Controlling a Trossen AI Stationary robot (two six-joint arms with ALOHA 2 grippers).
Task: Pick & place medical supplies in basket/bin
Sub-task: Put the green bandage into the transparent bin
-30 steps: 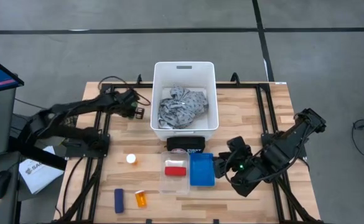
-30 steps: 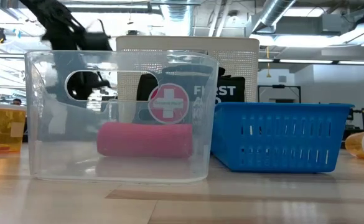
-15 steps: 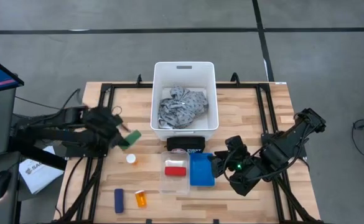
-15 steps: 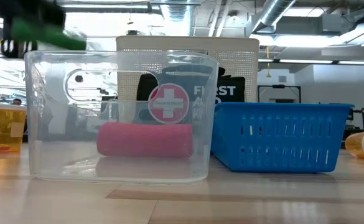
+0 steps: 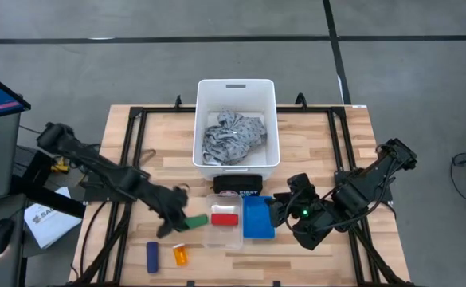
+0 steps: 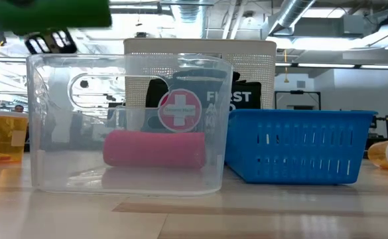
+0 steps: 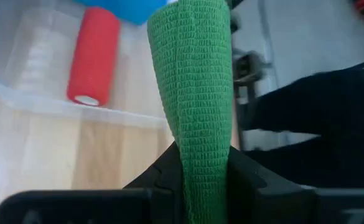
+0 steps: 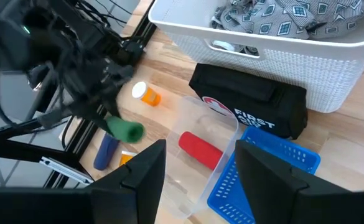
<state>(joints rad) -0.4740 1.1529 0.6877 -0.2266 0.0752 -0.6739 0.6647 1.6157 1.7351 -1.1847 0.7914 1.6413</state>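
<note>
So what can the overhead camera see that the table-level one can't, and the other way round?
Only the high view shows the grey patterned cloth lying in the white tub, the blue cylinder, both arms, and the right gripper beside the blue basket.

Only the low view shows the room's ceiling pipes and the cross emblem on the first aid pouch.

Both show the left gripper holding the green cylinder by the clear bin, which holds the red cylinder.

Green cylinder (image 5: 196,220) in left claw (image 5: 186,222), grey patterned cloth (image 5: 233,136) inside white tub (image 5: 236,85)
</note>
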